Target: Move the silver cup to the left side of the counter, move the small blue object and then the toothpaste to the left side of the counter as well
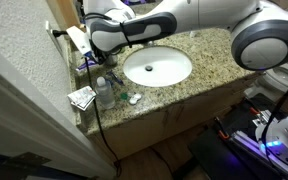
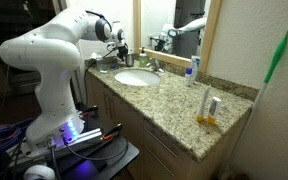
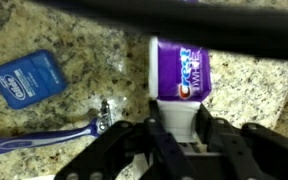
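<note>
**Toothpaste** (image 3: 179, 75): purple tube. Its white cap end is clasped between the fingers (image 3: 159, 145), which are closed partway upon it. Whether it is lifted off the tabletop (image 3: 94, 55) cannot be told.

**Small blue object** (image 3: 29, 78): laid flat on the granite near the tube, beside a blue razor (image 3: 44, 140). Judged already delivered.

**Silver cup**: standing by the sink.

**Status**: the third and last move is judged in hand. The tube is yet to be set down and released.

Blue razor (image 3: 34, 143) lying flat; white tube (image 2: 212, 104) standing upright.
</note>
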Motion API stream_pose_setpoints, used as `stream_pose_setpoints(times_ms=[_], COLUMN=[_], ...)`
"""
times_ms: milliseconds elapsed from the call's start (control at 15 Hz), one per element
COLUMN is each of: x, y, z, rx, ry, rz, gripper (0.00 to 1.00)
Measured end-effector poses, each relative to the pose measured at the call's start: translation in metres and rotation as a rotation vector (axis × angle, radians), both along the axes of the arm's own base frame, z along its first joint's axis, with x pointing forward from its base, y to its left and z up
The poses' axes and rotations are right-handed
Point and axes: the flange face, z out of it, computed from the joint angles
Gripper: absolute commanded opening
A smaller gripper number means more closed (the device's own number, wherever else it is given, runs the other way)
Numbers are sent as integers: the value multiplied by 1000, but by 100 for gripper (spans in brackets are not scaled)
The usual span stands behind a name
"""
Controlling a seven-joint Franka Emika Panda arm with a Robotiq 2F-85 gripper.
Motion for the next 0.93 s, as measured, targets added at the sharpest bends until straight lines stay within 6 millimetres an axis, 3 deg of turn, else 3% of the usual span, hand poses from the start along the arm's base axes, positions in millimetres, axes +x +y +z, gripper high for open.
stream_pose_setpoints(times_ms=[267,400,667,933], x=[-1,-4,-23,-49], y=[7,13,25,15], z=[10,27,97,163], rx=[16,31,28,-26], ry=[1,-12,3,84], rz=[-12,-9,-21,-62], gripper=[96,100,100,100])
